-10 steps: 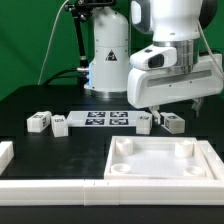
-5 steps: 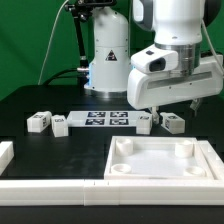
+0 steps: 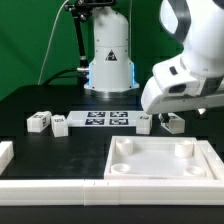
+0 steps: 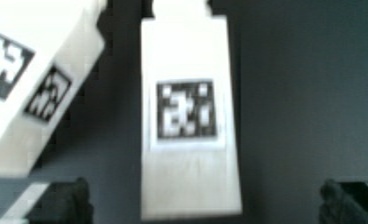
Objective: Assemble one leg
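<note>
Wrist view: claw (image 4: 202, 203) spread wide, nothing held; leg (image 4: 186, 100) centred between jaws. Recommend straight descent, jaws square to long sides, before clamping

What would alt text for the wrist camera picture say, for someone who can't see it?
A white leg with a black-and-white square tag lies on the dark table, seen close from above. The open gripper shows a dark fingertip on either side of it, not touching; another tagged white block lies beside it.
</note>
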`<state>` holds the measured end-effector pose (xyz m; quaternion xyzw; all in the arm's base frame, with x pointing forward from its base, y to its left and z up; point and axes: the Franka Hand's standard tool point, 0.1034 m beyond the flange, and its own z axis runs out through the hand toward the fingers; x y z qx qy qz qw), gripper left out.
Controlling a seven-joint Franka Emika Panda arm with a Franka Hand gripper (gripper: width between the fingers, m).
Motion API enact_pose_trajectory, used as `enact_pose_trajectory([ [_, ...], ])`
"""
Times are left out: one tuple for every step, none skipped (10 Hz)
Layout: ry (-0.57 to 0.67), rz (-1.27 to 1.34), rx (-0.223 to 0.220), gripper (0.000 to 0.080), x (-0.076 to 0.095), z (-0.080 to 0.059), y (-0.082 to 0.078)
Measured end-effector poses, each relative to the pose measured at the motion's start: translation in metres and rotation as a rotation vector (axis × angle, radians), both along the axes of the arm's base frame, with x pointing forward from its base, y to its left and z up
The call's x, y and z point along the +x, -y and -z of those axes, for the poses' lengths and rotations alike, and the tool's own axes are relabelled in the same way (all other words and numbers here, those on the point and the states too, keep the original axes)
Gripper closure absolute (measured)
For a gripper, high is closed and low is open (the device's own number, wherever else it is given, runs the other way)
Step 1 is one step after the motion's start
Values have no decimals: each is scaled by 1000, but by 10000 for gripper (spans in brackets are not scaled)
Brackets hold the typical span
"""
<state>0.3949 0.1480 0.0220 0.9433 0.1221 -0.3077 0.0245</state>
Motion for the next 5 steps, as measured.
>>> enact_pose_trajectory([
  [-87,-11,-14,150,-5,5,3],
  [-184,-17,-32,150,-10,8,7],
  [-274,-18,-51,150,-11,11,8],
  [-351,-22,-69,150,-13,11,8],
  [-414,-26,-82,150,-14,12,8],
])
